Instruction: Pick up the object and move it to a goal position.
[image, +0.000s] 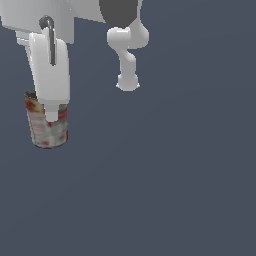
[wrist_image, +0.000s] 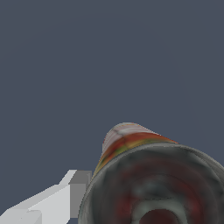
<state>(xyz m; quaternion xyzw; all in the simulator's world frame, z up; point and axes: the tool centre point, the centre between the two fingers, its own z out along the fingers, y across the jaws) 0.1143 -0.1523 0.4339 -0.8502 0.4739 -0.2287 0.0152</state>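
Note:
The can (image: 46, 127) has a mottled red-and-white label and stands at the exterior view's left. My white gripper (image: 51, 116) has come down over it, and one finger (image: 51, 107) hangs in front of the can's upper half. The other finger is hidden. In the wrist view the can (wrist_image: 151, 183) fills the lower right with its dark top close to the camera. One white finger (wrist_image: 65, 194) lies right beside the can's rim, seemingly touching it. I cannot tell whether the jaws press on the can.
The floor (image: 165, 180) is a flat dark blue-grey surface. A white jointed part (image: 127, 55) of the arm hangs at the top middle of the exterior view, apart from the can.

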